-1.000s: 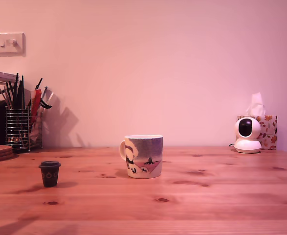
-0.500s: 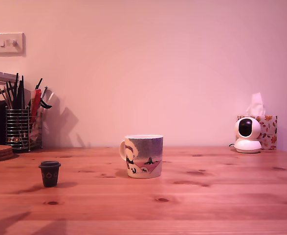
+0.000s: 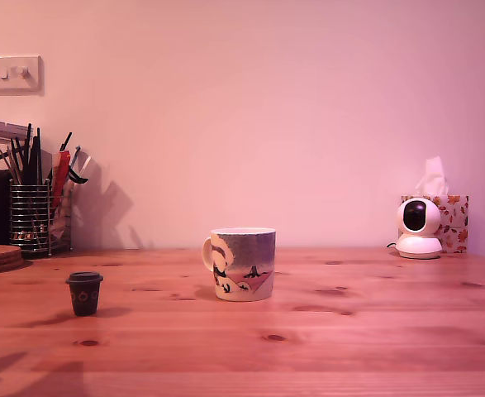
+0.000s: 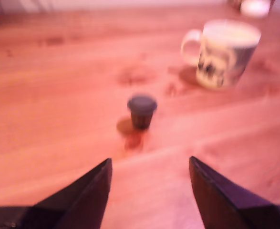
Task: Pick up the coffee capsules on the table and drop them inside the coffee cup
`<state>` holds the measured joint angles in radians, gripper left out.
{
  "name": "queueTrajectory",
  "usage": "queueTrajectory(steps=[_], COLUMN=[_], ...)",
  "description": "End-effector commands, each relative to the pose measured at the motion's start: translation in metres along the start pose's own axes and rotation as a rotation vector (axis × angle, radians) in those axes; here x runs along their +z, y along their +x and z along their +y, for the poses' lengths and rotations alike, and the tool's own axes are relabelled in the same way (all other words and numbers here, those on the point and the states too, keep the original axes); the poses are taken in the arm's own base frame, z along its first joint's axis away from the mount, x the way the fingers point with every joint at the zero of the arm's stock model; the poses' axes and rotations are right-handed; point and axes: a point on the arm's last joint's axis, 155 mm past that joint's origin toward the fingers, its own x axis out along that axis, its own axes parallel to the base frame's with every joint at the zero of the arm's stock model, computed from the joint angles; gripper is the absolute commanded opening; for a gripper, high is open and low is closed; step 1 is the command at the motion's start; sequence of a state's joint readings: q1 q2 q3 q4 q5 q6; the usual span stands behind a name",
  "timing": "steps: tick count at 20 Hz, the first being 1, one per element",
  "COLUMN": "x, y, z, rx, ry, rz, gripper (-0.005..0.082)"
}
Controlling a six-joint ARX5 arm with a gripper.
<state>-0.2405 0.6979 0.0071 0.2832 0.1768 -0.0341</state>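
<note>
Tool [image 4: 149, 164] spread, short of capsule [image 4: 141, 110]

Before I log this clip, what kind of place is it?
Probably a home desk: a pine table against a plain wall, a mesh pen holder, a tissue box and a small indoor camera.

Orange-brown pine counter [image 3: 325, 347], dark knots, plank grain. On it: blackish coffee capsule [image 3: 84, 293] upright toward the exterior view's left; cream printed mug [image 3: 240, 264] mid-counter, handle facing the exterior view's left, well apart from the capsule. At the back along the wall: wire-mesh pen holder [image 3: 30, 220] and round wooden coasters [image 3: 0, 257] far left, white camera [image 3: 418, 228] and tissue box [image 3: 451, 217] far right.
</note>
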Motion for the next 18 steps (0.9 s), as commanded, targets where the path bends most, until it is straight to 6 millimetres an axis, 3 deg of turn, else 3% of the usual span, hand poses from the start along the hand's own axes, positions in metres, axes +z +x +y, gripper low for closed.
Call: queueTrajectory(steps=[1,9,18], x=[-0.012,-0.024,-0.018], y=[0.002,0.013,0.029], z=[0.000,0.003,0.005], rx=[-0.001,0.000,-0.004], ry=[0.016,0.087,0.093], rz=[0.015,0.058,0.024], gripper=[0.0468,0.0521,0.0521])
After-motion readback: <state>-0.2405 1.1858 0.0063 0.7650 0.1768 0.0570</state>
